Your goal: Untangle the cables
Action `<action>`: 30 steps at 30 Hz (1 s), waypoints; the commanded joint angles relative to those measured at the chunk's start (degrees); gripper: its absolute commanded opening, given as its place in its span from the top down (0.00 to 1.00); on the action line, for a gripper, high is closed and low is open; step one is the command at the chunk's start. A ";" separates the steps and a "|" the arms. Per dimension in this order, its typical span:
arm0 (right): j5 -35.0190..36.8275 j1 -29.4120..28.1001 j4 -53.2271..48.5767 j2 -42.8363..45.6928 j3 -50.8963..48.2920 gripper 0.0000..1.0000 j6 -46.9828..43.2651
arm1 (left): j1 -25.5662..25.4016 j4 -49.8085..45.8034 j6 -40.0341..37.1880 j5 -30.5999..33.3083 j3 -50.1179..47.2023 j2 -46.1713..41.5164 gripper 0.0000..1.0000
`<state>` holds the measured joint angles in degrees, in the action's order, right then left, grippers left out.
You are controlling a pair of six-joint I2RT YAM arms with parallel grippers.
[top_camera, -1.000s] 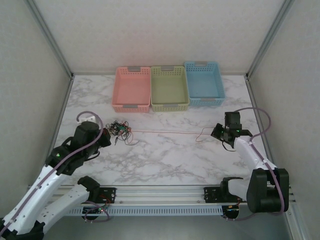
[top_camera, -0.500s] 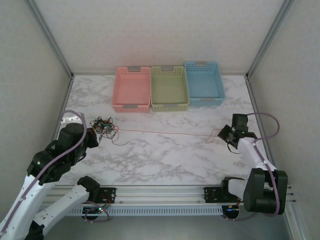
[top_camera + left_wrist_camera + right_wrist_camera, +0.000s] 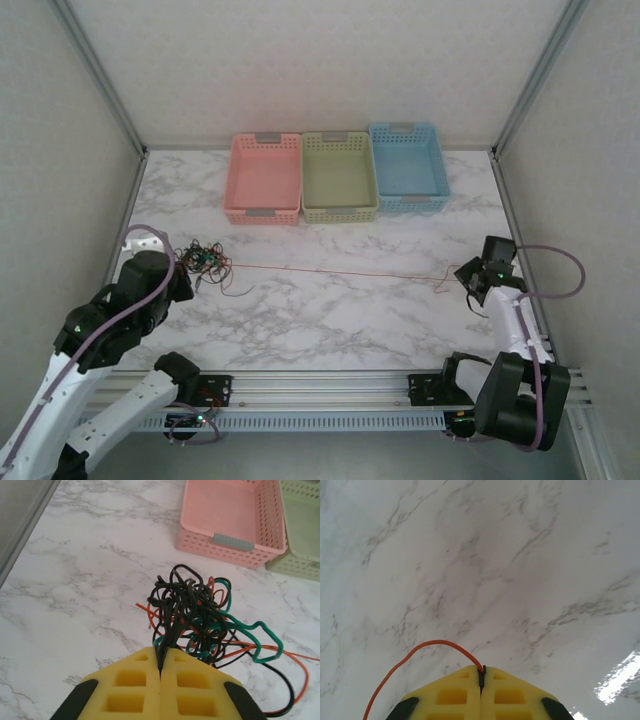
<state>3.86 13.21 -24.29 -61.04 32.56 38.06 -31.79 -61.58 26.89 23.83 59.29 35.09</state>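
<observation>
**A:** Start at our left hand (image 3: 160, 662). Its yellow jaws are pressed together on a few black strands at the near edge of the cables (image 3: 192, 615).

**B:** Our right hand (image 3: 481, 672) is closed as well. It is pinching the end of the orange cable (image 3: 427, 645), which arcs away to the lower left of that wrist view.

**A:** What has changed over the last second?

**B:** In the overhead view we have drawn the two hands apart. The left one has carried the bunch towards the left edge of the surface (image 3: 330, 320), below the pink basket (image 3: 264, 178). The right one has backed off towards the right edge. The orange cable now runs as one long, nearly straight line between them.

**A:** So we judge that one strand is paying out of the knot, which is real progress.

**B:** Yes, but the black, green and orange loops at the left are still a tight clump. We cannot tell whether the orange one is about to slip free or snag.
</observation>
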 commanded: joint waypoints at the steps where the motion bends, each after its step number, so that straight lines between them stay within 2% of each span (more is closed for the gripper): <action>1: -1.72 1.64 0.47 0.24 0.22 1.00 1.93 | 0.59 1.13 -1.64 -0.99 -0.44 0.62 1.00; 5: -13.99 0.59 2.28 -2.15 1.13 1.00 -1.09 | 0.59 4.73 -2.29 -11.41 -1.74 2.21 1.00; 7: -14.46 -2.75 0.20 -2.94 2.81 1.00 -3.68 | 0.59 6.41 -2.37 -16.62 -2.21 4.10 1.00; 11: -13.55 -11.96 -3.36 -4.04 5.89 1.00 -7.79 | 0.59 8.89 -1.93 -21.68 -2.96 7.74 1.00; 12: -13.34 -13.57 -4.29 -4.74 6.69 0.96 -8.49 | 0.59 9.59 -1.78 -22.48 -3.24 8.10 1.00; 16: -11.46 -19.18 -8.26 -7.67 10.34 0.54 -10.96 | 0.59 12.09 -1.50 -25.42 -4.66 9.67 1.00; 19: -7.89 -23.56 -9.31 -7.91 12.28 0.44 -12.06 | 0.49 12.69 -1.58 -26.22 -5.47 10.18 1.00; 22: -5.63 -28.24 -9.69 -8.33 14.94 0.41 -13.60 | 0.50 12.56 -1.59 -26.21 -5.58 9.95 1.00; 27: -16.09 -36.47 -2.43 -11.81 16.86 0.42 -17.02 | 0.50 12.72 -1.84 -26.47 -5.93 9.73 1.00; 28: -17.71 -39.57 -0.41 -13.22 17.62 0.43 -18.07 | 0.50 12.77 -1.89 -26.62 -5.94 9.74 1.00; 30: -17.62 -44.58 1.73 -15.67 19.27 0.44 -20.31 | 0.45 12.89 -1.93 -26.80 -5.94 9.67 1.00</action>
<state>-9.41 -25.32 -27.46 -73.47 48.93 22.61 -31.66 -50.68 25.63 -1.52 54.02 45.65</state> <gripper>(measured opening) 0.570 0.047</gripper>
